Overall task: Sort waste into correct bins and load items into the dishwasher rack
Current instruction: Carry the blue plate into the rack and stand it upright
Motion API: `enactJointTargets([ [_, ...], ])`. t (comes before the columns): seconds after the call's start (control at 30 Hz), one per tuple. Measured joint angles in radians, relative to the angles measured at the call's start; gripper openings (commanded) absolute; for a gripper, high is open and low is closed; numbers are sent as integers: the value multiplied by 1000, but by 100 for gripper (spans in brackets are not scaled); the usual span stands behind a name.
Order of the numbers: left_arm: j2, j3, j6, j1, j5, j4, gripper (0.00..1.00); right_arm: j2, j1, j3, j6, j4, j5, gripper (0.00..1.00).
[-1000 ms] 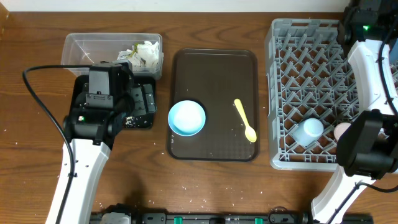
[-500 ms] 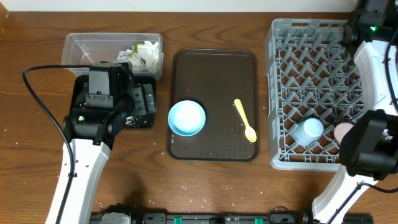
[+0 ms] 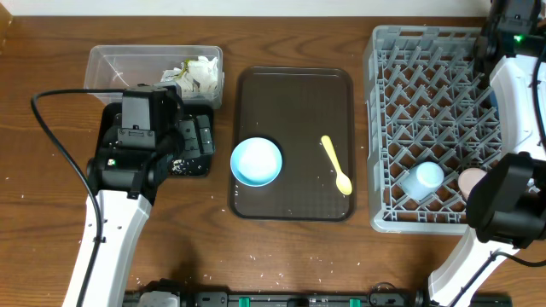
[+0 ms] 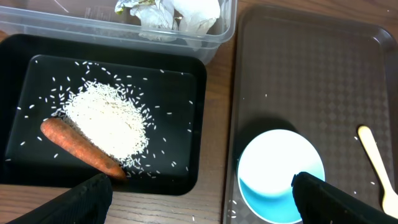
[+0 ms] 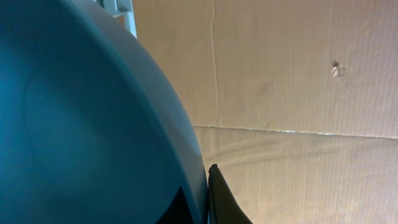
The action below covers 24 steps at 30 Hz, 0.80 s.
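My left gripper (image 4: 202,202) is open and empty above the black tray (image 4: 174,143), which holds rice (image 4: 109,118) and the carrot piece (image 4: 81,146). The clear tub (image 3: 111,68) holds crumpled paper (image 3: 196,75). The white bowl (image 3: 256,161) and yellow spoon (image 3: 335,164) lie on the brown tray (image 3: 294,102). The grey rack (image 3: 426,85) holds a light blue cup (image 3: 422,180) and a pink cup (image 3: 471,180). My right gripper (image 5: 200,186) is shut on the rim of the dark blue plate (image 5: 81,124) at the rack's far right; both fingers show.
A cardboard wall (image 5: 298,93) stands behind the plate in the right wrist view. Loose rice grains are scattered on the wooden table (image 3: 256,256) in front of the brown tray. The left arm's cable (image 3: 51,136) loops over the table at the left.
The right arm's wrist has shifted a little to the right at the rack's far corner. The left arm and everything on the table have stayed put.
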Motion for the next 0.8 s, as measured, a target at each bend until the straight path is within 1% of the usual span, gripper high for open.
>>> enactJointTargets([
  [0.03, 0, 0, 0, 0, 0, 0, 95, 0, 0, 0, 8, -1, 0, 2],
  [0.1, 0, 0, 0, 0, 0, 0, 95, 0, 7, 0, 24, -5, 1, 10],
  [0.13, 0, 0, 0, 0, 0, 0, 95, 0, 13, 0, 33, -11, -5, 18],
  [0.17, 0, 0, 0, 0, 0, 0, 95, 0, 26, 0, 39, -20, -18, 35],
  [0.2, 0, 0, 0, 0, 0, 0, 95, 0, 40, 0, 47, -26, -39, 46],
  [0.23, 0, 0, 0, 0, 0, 0, 95, 2, 57, -1, 47, -30, -53, 50],
  [0.3, 0, 0, 0, 0, 0, 0, 95, 7, 101, -3, 55, -35, -84, 65],
  [0.37, 0, 0, 0, 0, 0, 0, 95, 8, 148, -5, 60, -35, -102, 75],
  [0.43, 0, 0, 0, 0, 0, 0, 95, 8, 188, -5, 61, -34, -118, 81],
  [0.57, 0, 0, 0, 0, 0, -1, 95, 8, 244, -6, 74, -30, -138, 89],
  [0.63, 0, 0, 0, 0, 0, 0, 95, 8, 261, -6, 76, -22, -150, 95],
  [0.7, 0, 0, 0, 0, 0, 0, 95, 8, 269, -6, 82, -10, -167, 98],
  [0.8, 0, 0, 0, 0, 0, 0, 95, -6, 278, -7, 99, -8, -224, 99],
])
